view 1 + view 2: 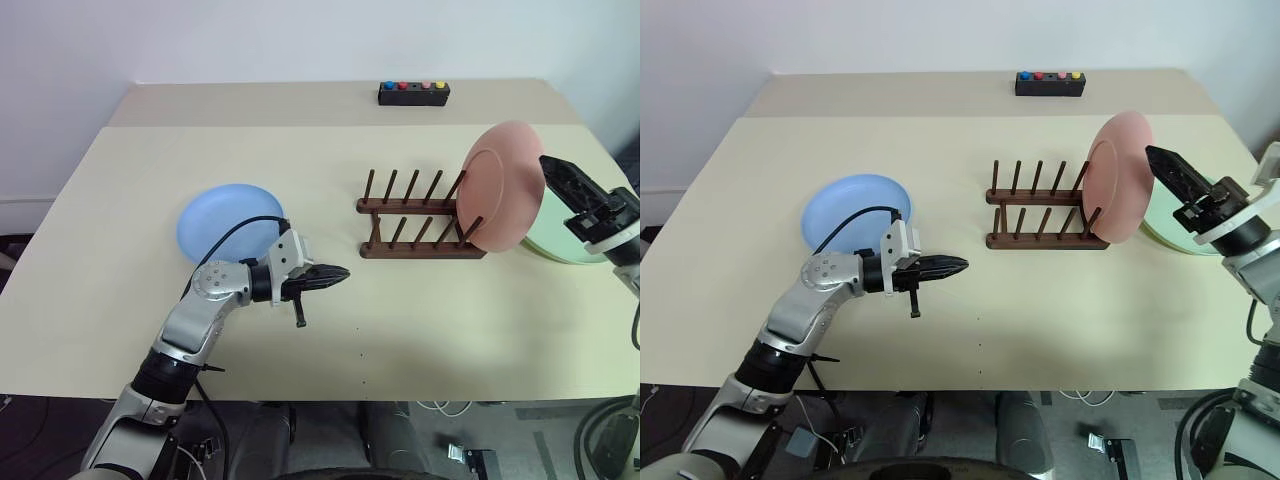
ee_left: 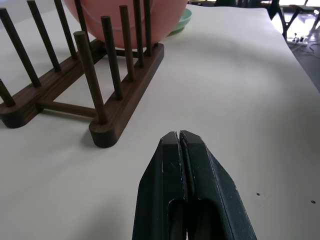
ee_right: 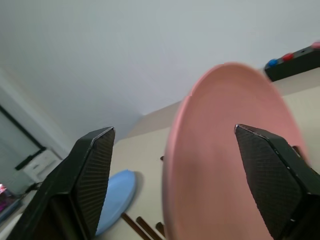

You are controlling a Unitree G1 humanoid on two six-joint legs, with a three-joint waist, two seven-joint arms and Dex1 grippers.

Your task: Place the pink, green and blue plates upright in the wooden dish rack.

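My right hand (image 1: 1168, 172) is spread, just right of the pink plate (image 1: 1118, 176) standing in the rack (image 1: 1040, 215). Green plate (image 1: 1165, 228) lies flat behind; left hand (image 1: 945, 266) pressed together.

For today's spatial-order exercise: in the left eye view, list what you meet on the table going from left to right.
blue plate → left gripper → wooden dish rack → pink plate, standing in the rack's right end → green plate → right gripper
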